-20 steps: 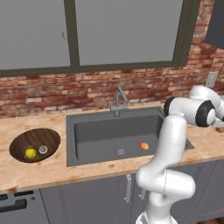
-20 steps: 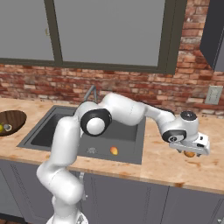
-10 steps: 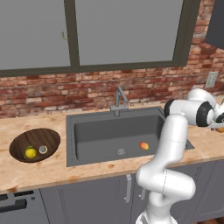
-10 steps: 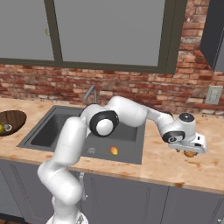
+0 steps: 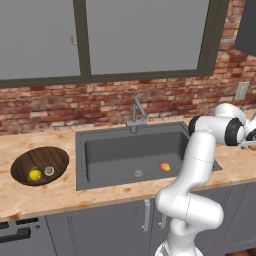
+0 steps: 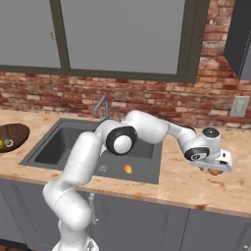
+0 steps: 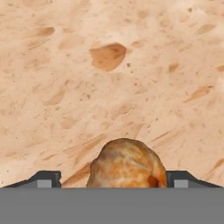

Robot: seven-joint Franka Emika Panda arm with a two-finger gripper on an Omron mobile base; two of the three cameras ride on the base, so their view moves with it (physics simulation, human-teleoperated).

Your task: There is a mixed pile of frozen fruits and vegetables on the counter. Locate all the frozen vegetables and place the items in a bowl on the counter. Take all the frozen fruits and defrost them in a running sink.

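Observation:
An orange-brown frozen fruit (image 7: 127, 164) lies on the tan counter (image 7: 109, 65) right of the sink. My gripper (image 6: 216, 167) is down over it, open, with one fingertip (image 7: 46, 178) on each side; the left one stands clearly apart from the fruit. Another frozen fruit, yellow-orange with a red blush (image 5: 164, 166), lies in the dark sink (image 5: 115, 150) near the drain. The wooden bowl (image 5: 22, 162) at far left holds the frozen vegetables: a bright yellow one (image 5: 35, 174) and a pale grey-white one (image 5: 49, 171).
A slim steel faucet (image 5: 136, 112) rises behind the sink, against the brick wall. An outlet (image 6: 239, 106) sits on the wall at the right. The arm stretches across the sink's right end to the counter (image 6: 191, 181).
The hand has dropped slightly closer to the counter over the orange-brown fruit, and its jaws have narrowed a little. The bowl's contents and the fruit in the sink have not moved.

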